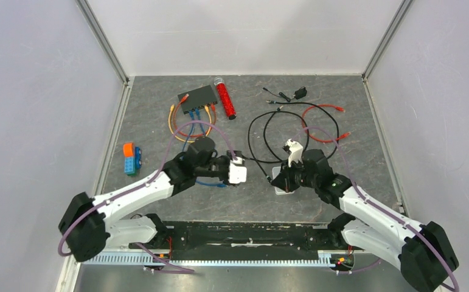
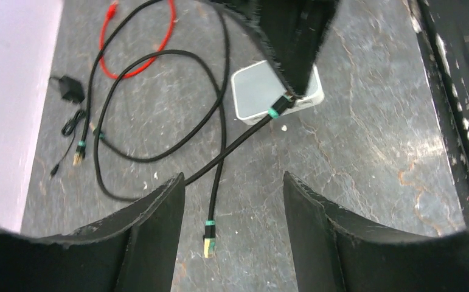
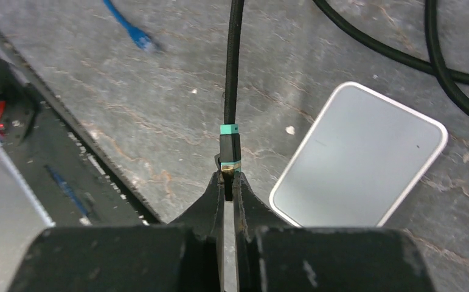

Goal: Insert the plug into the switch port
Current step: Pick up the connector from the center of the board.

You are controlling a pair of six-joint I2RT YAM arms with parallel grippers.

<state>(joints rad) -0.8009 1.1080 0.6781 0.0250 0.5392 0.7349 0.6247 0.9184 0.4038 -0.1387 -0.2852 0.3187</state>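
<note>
Nearest the arm bases, the right tool has its fingers pressed together on the plug, a dark connector with a teal band, pinching it by the tip. The black cable runs straight away from the plug across the grey desk. Just beside the plug, on the desk, lies a white rounded box; whether plug and box touch cannot be told.

The left tool faces this scene with its fingers spread wide and nothing between them. Low between them in the wrist view, the cable's other end, a free plug with a gold tip and teal band, lies flat on the desk.

Further out, the black cable curls in wide loops, and a red cable lies beyond them to the right, with a small black power adapter near the back wall.

At the far left sits the network switch, a flat black box well apart from the held plug. The switch port is among the row on its near long edge, where blue, orange and red leads are already attached. A red cylinder lies just beside the switch on its right.
</note>
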